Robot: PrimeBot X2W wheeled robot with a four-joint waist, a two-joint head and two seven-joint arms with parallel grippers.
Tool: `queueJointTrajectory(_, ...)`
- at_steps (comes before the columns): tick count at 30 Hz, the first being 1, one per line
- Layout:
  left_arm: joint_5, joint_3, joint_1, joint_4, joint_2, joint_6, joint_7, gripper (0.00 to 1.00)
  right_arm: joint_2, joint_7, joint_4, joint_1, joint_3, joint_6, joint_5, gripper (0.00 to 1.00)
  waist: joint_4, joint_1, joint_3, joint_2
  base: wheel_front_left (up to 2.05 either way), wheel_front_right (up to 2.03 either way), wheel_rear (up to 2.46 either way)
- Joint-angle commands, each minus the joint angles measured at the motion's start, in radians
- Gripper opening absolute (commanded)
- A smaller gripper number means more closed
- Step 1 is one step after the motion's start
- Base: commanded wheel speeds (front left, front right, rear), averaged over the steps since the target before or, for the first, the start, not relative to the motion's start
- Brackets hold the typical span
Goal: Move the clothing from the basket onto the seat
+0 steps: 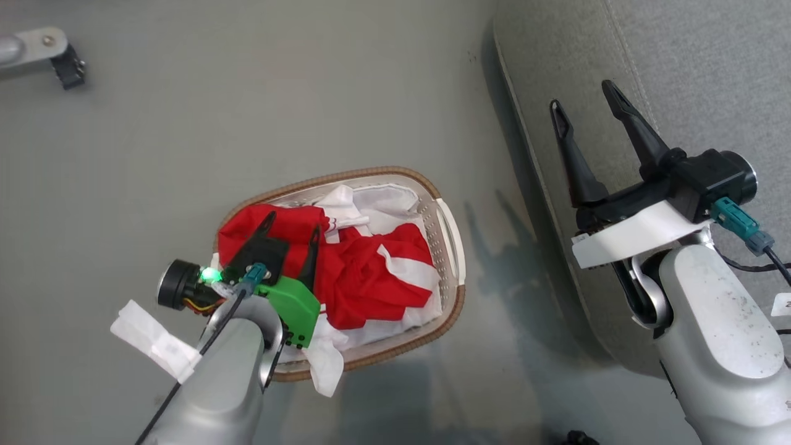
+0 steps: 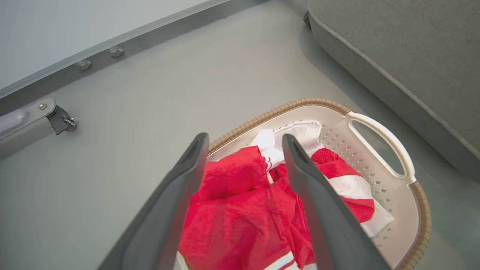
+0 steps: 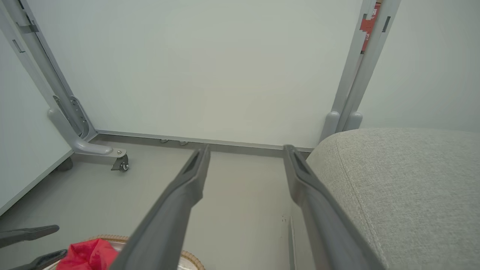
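Observation:
The red clothing (image 1: 358, 272) with white stripes lies heaped in the oval cream basket (image 1: 454, 247) on the floor, over a white sheet. My left gripper (image 1: 293, 227) hovers open just above the heap's left part; in the left wrist view its fingers (image 2: 187, 176) frame the red clothing (image 2: 240, 210) inside the basket (image 2: 378, 138). My right gripper (image 1: 581, 96) stands open over the edge of the grey seat (image 1: 692, 68), holding nothing. The right wrist view shows the seat (image 3: 405, 187) at the right and a bit of red clothing (image 3: 92, 253) at the bottom left.
Grey floor surrounds the basket. A metal frame leg with a caster (image 1: 65, 62) stands at the far left, also a caster (image 3: 120, 163) in the right wrist view. White panel walls (image 3: 210, 67) close the space behind. The seat's rounded front edge runs close to the basket's right handle (image 2: 386, 148).

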Motion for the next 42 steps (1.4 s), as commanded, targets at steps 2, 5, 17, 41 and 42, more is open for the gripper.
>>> queueJointTrajectory(2, 0.019, -0.009, -0.065, 0.078, 0.023, -0.010, -0.003, 1.00, 0.018, -0.004, -0.018, -0.025, 0.003, 0.000, 0.015, 1.00, -0.100, -0.0001, 0.134, 0.0000, 0.00, 0.00, 0.00)
queueJointTrajectory(5, 0.036, -0.030, -0.125, 0.178, 0.028, -0.020, -0.003, 1.00, 0.029, -0.004, -0.030, -0.027, 0.008, 0.000, 0.021, 1.00, -0.116, -0.0001, 0.165, 0.0000, 0.00, 0.00, 0.00)
queueJointTrajectory(17, 0.129, -0.138, -0.317, 0.414, 0.051, -0.026, 0.162, 1.00, 0.050, -0.004, -0.036, -0.037, 0.025, 0.000, 0.035, 1.00, -0.150, -0.0001, 0.257, 0.0000, 0.00, 0.00, 0.00)
queueJointTrajectory(41, 0.037, -0.187, -0.353, 0.446, 0.044, -0.069, 0.489, 0.00, 0.064, -0.003, -0.047, -0.069, 0.038, 0.000, 0.058, 1.00, -0.140, -0.0001, 0.357, 0.0000, 0.00, 0.00, 0.00)
queueJointTrajectory(42, 0.029, -0.191, -0.348, 0.445, 0.039, -0.069, 0.477, 0.00, 0.062, -0.003, -0.043, -0.068, 0.039, 0.000, 0.057, 1.00, -0.136, -0.0001, 0.347, 0.0000, 0.00, 0.00, 0.00)
